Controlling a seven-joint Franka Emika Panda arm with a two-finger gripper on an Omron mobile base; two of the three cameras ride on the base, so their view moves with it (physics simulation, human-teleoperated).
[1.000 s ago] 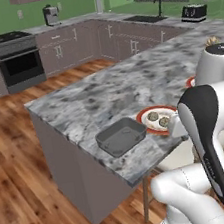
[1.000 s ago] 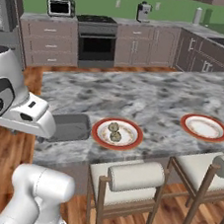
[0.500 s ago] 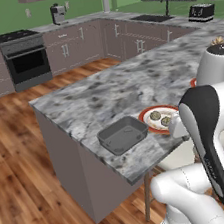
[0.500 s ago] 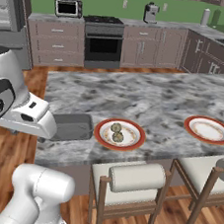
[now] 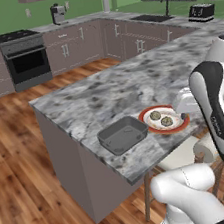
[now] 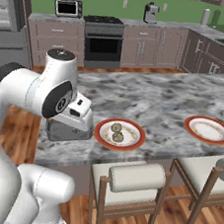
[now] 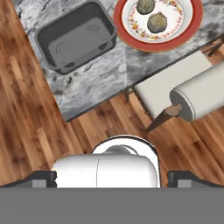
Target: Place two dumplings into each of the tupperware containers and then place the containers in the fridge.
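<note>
Two dumplings (image 7: 151, 15) sit on the red-rimmed plate (image 5: 149, 126) beside the grey tupperware container (image 5: 122, 135) at the desk (image 5: 106, 94) edge, while my hand (image 7: 113, 179), fingers spread wide and empty, hangs back from them looking straight down, my own arm hiding part of the container in the right base view.

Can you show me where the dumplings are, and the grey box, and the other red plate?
Dumplings (image 7: 157, 22): hand view, middle of the lower ball.
Container (image 5: 123, 134): left base view, its bare floor.
Second plate (image 6: 208, 130): right base view, its white centre.
</note>
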